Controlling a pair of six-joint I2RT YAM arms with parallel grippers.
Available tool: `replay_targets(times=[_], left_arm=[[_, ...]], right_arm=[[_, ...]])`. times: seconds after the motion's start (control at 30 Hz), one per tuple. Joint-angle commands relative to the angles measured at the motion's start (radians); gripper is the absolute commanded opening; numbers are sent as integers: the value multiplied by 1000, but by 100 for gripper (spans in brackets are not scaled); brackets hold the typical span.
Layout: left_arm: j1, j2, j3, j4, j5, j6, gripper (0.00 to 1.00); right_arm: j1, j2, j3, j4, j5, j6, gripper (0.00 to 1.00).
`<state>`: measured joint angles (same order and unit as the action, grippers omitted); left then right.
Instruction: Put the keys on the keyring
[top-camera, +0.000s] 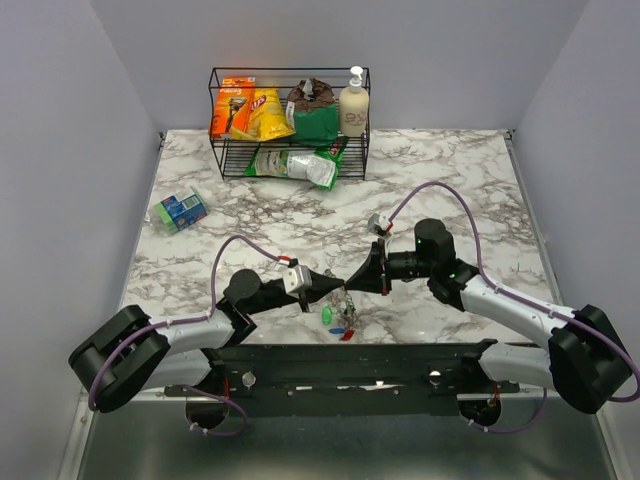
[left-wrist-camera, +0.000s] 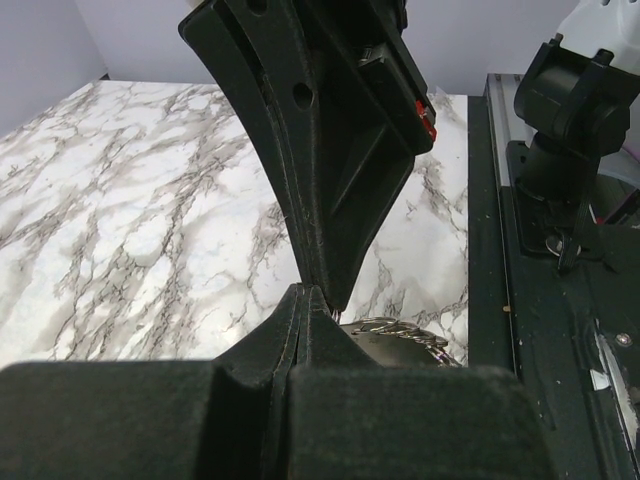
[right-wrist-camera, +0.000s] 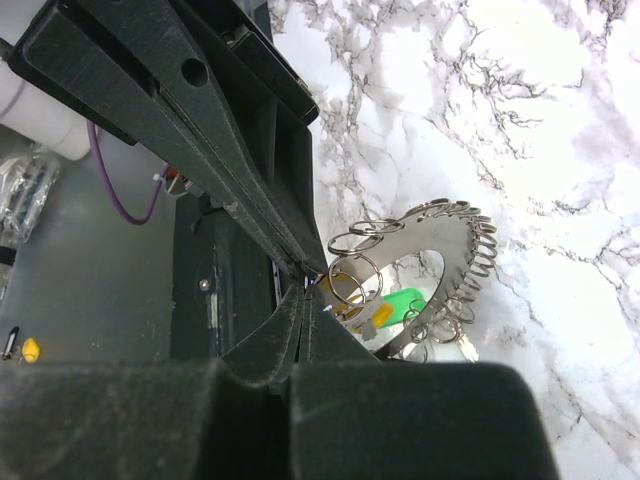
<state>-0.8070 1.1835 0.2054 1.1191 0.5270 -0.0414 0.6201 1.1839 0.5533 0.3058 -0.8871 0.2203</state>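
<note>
As seen from above and read from the left, noted a blue-and-green packet (top-camera: 178, 210) lying alone on the marble table (top-camera: 450, 180). Farther back, found a black wire rack (top-camera: 232, 158) with two shelves. Counted on its upper shelf, from the left, an orange razor pack (top-camera: 231, 104), a yellow snack bag (top-camera: 268, 113), a brown-and-green bag (top-camera: 315, 115) and a cream pump bottle (top-camera: 353, 105). Counted on its lower shelf only a green-and-white pouch (top-camera: 298, 163), lying flat. Near the front edge, saw the left gripper (top-camera: 333, 289) reaching rightward and the right gripper (top-camera: 352, 284) reaching leftward, set tip to tip. Found each pair of fingers clenched flat together in its own wrist view. Could tell that a thin ring lay pinched where the tips meet. Spotted the keyring (right-wrist-camera: 478, 250), a coiled silvery loop with several small rings, right at those tips. Made out a green key head (right-wrist-camera: 403, 300) and a yellow one through the loop. Located the keys (top-camera: 327, 315) from above, green, blue and red, just below the tips toward the arm bases.
</note>
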Motion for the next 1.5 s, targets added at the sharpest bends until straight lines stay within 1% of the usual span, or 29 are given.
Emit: replay_targets(times=[0.0,0.23,0.4,0.5,0.53,0.63,0.7,0.73,0.83,0.93,0.97,1.0,1.03,1.07,1.13,1.17,1.23,1.27,1.37,1.47], left_arm=[[-3,-33,22,53,11,1,0],[-3,-65,34,-4,19,3,0],[-4,-102,68,-136,42,20,0],[-3,-130,95,-223,45,29,9],[-3,-142,103,-244,45,31,14],[-3,-168,134,-343,36,37,24],[-4,-182,153,-413,28,61,28],[-3,-194,160,-435,24,64,32],[-3,-220,202,-537,22,77,39],[-3,-226,287,-703,45,104,42],[-3,-228,314,-810,65,118,43],[-4,-226,365,-862,77,130,45],[-3,-223,390,-913,88,165,47],[-3,-220,413,-1008,97,182,47],[-3,-208,472,-1099,126,251,49],[-3,-202,491,-1183,137,273,50],[-3,-177,538,-1261,169,323,50],[-4,-165,554,-1332,185,365,50],[-4,-113,615,-1442,248,434,50],[-6,-65,658,-1495,277,463,51]], right_arm=[[6,-10,-1,18,-4,-4,1],[7,-40,34,-69,34,-53,1],[6,-52,68,-137,77,-84,1],[7,-61,86,-178,80,-94,1],[6,-69,88,-194,82,-98,1],[6,-99,83,-212,91,-102,1],[6,-115,79,-221,97,-107,1],[6,-125,77,-232,99,-111,1],[6,-135,80,-255,103,-122,1],[6,-142,92,-292,109,-137,1],[6,-144,99,-303,108,-142,1],[6,-144,105,-303,108,-148,1],[4,-144,112,-345,108,-157,1],[7,-144,115,-355,106,-162,1],[7,-145,126,-388,111,-179,1],[6,-145,131,-401,108,-186,1],[6,-147,134,-427,109,-193,1],[6,-148,137,-431,108,-197,1],[6,-156,138,-436,93,-196,1],[7,-167,138,-436,91,-197,1]])
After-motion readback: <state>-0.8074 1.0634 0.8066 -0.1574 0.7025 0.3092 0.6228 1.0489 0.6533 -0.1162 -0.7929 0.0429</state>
